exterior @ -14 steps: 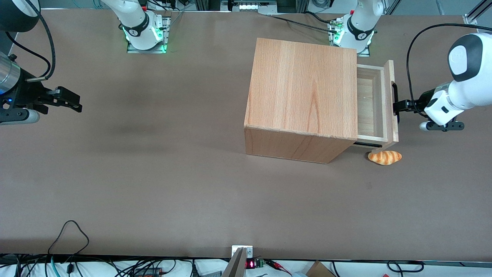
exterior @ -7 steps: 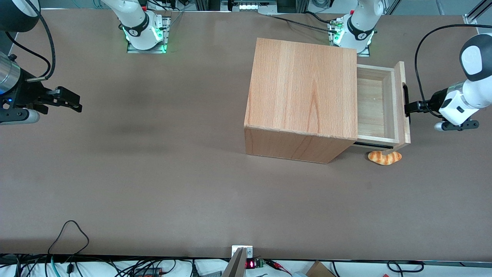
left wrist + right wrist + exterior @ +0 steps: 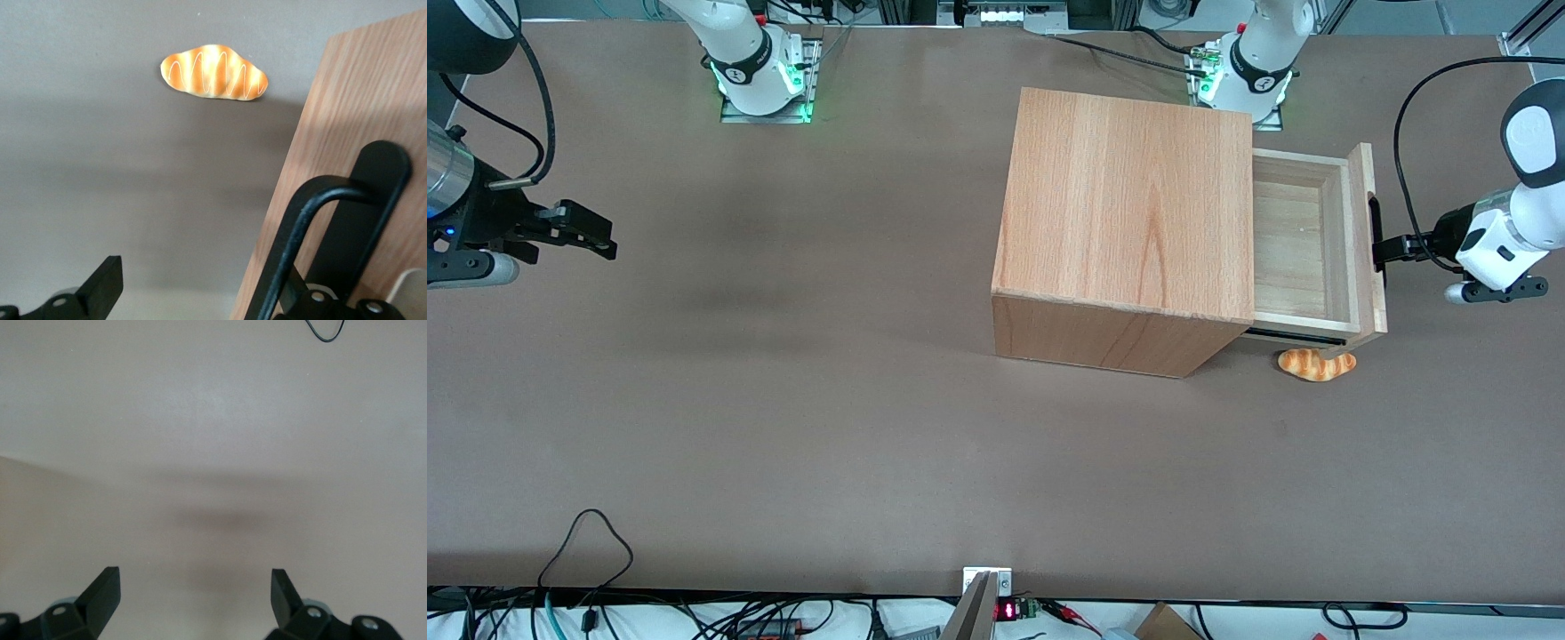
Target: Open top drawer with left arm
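At the working arm's end of the table (image 3: 783, 356): a wooden cabinet (image 3: 1129, 196) is standing with the top drawer (image 3: 1289, 249) hanging part-way out of its face at 3 o'clock in the front view.
Drawer contents: pale plank floor and thin walls are showing in the exposed part; the rest is lying hidden under the cabinet top.
Drawer heading: the front panel is facing 3 o'clock, toward the left arm (image 3: 1512, 240); the slide direction is running 9 to 3.
Drawer long axis: the front panel is running about 12 to 6, tilted slightly so its nearer end is sitting a touch farther out.
Handle (image 3: 1375, 233): a long black slot-like bar is lying along the panel, also 12 to 6, on the outer face.
Gripper (image 3: 1383, 253): it is sitting right at the handle, at 3 o'clock of the panel, pointing toward 9.
Hand state: the fingers (image 3: 107, 283) are standing spread wide, clamping nothing; in the left wrist view one finger is sitting tucked under the handle's bar, against the panel, while the other is hanging clear over the table.
Bread roll (image 3: 1317, 364): an orange striped roll is lying on the table, at about 6 o'clock of the drawer's front corner, nearer the front camera, partly under the drawer's overhang, long axis running 9 to 3.
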`<state>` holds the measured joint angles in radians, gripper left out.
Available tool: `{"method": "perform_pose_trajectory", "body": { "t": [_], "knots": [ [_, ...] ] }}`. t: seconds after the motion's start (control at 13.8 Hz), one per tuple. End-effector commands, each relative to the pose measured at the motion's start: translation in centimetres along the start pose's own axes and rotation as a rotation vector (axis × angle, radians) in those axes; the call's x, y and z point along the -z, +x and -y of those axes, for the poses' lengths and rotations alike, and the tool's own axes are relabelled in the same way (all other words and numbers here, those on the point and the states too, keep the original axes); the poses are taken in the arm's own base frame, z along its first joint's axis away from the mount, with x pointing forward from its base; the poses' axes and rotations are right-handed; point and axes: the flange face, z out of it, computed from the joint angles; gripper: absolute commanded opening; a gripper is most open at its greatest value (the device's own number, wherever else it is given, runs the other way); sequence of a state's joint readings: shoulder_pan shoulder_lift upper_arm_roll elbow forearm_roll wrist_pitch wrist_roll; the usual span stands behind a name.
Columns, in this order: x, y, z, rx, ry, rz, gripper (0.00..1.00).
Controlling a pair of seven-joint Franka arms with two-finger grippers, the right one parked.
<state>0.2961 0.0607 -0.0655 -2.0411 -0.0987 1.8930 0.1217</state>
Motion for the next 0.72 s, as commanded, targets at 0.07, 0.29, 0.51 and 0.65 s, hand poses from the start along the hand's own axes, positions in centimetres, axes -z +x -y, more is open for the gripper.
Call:
{"method": "perform_pose_trajectory", "body": {
  "t": [0.07,0.29,0.51,0.65],
  "knots": [
    [4.7,1.0,-0.2,-0.004,0.013,-0.022,1.00],
    [8.3,1.4,-1.1,-0.020,0.016,-0.052,1.00],
    [11.3,1.2,-2.1,-0.036,0.020,-0.062,1.00],
    [13.5,0.5,-3.2,-0.060,0.021,-0.046,1.00]
  ]
}}
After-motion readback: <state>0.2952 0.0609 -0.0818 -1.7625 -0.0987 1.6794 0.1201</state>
